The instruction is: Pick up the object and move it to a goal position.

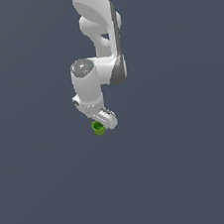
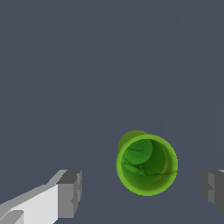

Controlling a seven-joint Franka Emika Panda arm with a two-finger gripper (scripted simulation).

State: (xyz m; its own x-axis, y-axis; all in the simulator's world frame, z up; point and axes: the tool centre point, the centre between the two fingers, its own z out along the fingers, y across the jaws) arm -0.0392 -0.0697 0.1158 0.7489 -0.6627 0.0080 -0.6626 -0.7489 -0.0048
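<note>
Your gripper is spread wide, both fingers clear of the green cup. It looks light, rigid and thin-walled; pinch across the round rim.

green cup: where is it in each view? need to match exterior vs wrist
Exterior view: the green cup sits just left of centre, right under the gripper at the arm's lower end.
Wrist view: the cup is lower right of centre, seen from above into its hollow, between the two grey fingertips, touching neither.
Shared landmark: the gripper, jaws open, with the cup at it in both views.
</note>
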